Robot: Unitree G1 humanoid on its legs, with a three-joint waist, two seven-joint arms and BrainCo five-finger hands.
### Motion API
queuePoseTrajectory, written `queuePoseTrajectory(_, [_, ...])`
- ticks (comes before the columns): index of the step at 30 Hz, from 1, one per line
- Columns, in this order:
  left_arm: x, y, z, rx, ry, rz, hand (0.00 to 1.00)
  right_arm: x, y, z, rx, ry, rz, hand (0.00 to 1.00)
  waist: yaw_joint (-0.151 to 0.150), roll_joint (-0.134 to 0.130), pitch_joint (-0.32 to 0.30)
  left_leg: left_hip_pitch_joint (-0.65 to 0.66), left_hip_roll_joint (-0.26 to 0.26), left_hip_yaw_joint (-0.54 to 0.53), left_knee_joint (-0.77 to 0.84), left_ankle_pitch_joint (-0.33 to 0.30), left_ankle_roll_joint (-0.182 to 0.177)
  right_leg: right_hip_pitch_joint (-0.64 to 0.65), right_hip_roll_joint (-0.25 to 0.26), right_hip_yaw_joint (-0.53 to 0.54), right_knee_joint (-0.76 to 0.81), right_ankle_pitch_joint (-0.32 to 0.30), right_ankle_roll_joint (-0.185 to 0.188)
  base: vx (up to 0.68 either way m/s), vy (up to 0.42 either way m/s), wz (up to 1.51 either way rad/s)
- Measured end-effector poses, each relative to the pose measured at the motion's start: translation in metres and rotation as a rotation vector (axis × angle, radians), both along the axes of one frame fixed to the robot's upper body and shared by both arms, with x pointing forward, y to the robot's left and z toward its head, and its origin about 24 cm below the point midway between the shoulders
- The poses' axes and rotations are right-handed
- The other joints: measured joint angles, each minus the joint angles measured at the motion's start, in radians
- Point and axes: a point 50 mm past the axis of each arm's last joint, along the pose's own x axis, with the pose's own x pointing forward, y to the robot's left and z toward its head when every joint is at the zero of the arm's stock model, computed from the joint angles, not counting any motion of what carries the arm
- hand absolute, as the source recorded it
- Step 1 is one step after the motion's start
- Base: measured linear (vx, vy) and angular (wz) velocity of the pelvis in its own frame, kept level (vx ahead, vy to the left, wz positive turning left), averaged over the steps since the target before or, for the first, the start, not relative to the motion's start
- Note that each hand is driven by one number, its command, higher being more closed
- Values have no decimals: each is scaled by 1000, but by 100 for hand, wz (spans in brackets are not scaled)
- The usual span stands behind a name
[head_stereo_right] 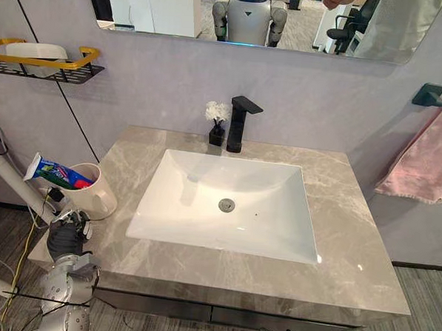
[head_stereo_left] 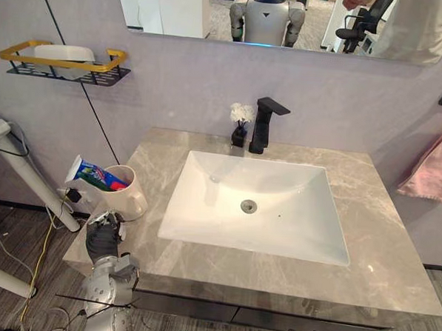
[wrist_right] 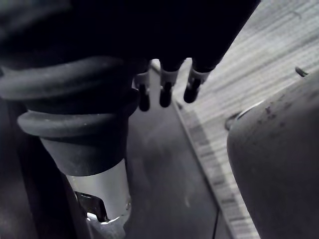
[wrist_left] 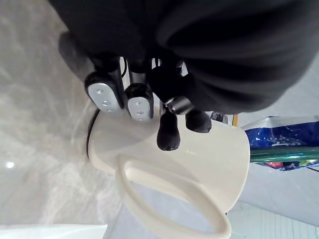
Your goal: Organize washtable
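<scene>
Grey veined stone counter [head_stereo_left: 394, 249], polished, with a white rectangular sink [head_stereo_left: 294, 188] sunk in the centre. Glossy cream mug [head_stereo_left: 132, 199] is parked at the left edge, and a toothpaste tube [head_stereo_left: 94, 175] is leaned inside it. Left hand [head_stereo_left: 102, 237] is set beside it, bent fingertips [wrist_left: 139, 107] laid on the mug wall near the handle, probably for a grip. Clamping cannot be told. Right hand [wrist_right: 167, 92] is hung low, fingers relaxed.

Your left hand [head_stereo_left: 102, 235] is raised, your right hand [wrist_right: 167, 92] hangs low.
Your left arm [head_stereo_left: 112, 289] comes in from the lower left with the forearm near upright, and the hand at its top has its fingers [wrist_left: 139, 102] curled. Your right hand points down, its fingers straight and relaxed.
</scene>
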Motion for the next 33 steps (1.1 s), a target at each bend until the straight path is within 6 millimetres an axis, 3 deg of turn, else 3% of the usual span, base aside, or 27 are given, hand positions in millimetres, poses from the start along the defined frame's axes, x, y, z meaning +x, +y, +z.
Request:
queuePoseTrajectory(11, [-1,7,3,48,7,-31,100,2,-4,2,-8,-16,12,0,6,14,1,1,13,20,6,-6,-1,-20,3,3,25,-2,0,-8,-13,-4])
queuePoseTrajectory(28, [7,13,8,141,22,-97,100,3,-10,3,-34,-11,35,0,-1,15,-11,-18,11,35,-6,-2,-5,-48,7,4,-6,15,0,3,-9,-3])
queuePoseTrajectory(33, [14,9,5,139,36,-125,100,3,-18,5,-54,-13,34,0,-2,35,-16,-18,11,51,-5,-2,-5,-49,4,-1,-21,36,-1,31,1,-9])
